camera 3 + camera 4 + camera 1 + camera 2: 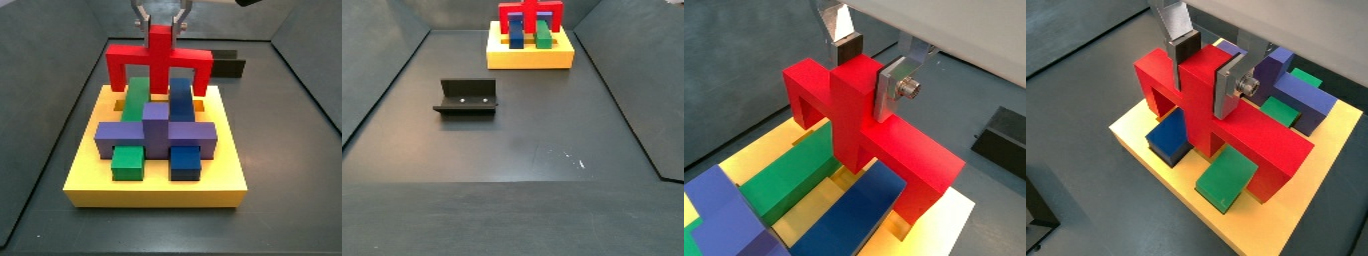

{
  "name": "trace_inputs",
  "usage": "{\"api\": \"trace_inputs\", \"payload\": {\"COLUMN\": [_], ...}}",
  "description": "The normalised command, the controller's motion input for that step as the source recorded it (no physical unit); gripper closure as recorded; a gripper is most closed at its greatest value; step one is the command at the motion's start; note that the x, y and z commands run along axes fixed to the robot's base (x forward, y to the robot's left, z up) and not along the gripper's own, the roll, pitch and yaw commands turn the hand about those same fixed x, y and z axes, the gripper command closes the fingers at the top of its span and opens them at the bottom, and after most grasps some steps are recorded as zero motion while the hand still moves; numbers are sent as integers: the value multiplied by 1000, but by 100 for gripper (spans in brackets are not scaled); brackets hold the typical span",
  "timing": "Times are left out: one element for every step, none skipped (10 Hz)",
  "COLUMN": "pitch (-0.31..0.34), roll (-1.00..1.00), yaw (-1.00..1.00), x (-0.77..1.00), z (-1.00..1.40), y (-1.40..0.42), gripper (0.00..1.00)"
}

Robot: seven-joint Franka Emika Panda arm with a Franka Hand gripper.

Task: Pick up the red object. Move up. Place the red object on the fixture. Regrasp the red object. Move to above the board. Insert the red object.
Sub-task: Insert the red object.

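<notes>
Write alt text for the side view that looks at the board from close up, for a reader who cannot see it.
The gripper holds the red object by its upright central stub, jaws closed on it, with the prongs pointing down over the far end of the yellow board. A purple block and green and blue blocks sit on the board; the fixture stands behind.

Open floor around fixture

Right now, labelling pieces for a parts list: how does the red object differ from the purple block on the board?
The red object is bright red and stands upright at the board's far end, prongs down; the purple block also stands upright, cross-shaped. The gripper is clamped on the red object's central stub, not on the purple block. Both are similarly wide plastic pieces.
</notes>
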Motion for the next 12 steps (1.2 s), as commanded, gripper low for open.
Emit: {"api": "trace_inputs", "payload": {"pitch": [-3,-19,-19,-16,-26,-16,-11,-34,0,0,0,3], "roll": [-30,-20,-4,0,0,0,0,-34,0,-36,-17,-16], "yaw": [0,11,0,0,0,0,0,0,0,0,0,0], "x": [86,146,169,74,0,0,-123,-120,0,3,26,37], "z": [-31,-63,-114,-134,-186,-214,-77,0,0,46,0,23], "y": [34,0,0,0,0,0,0,0,-17,0,0,0], "gripper": [100,100,100,100,100,100,100,100,100,100,100,100]}}
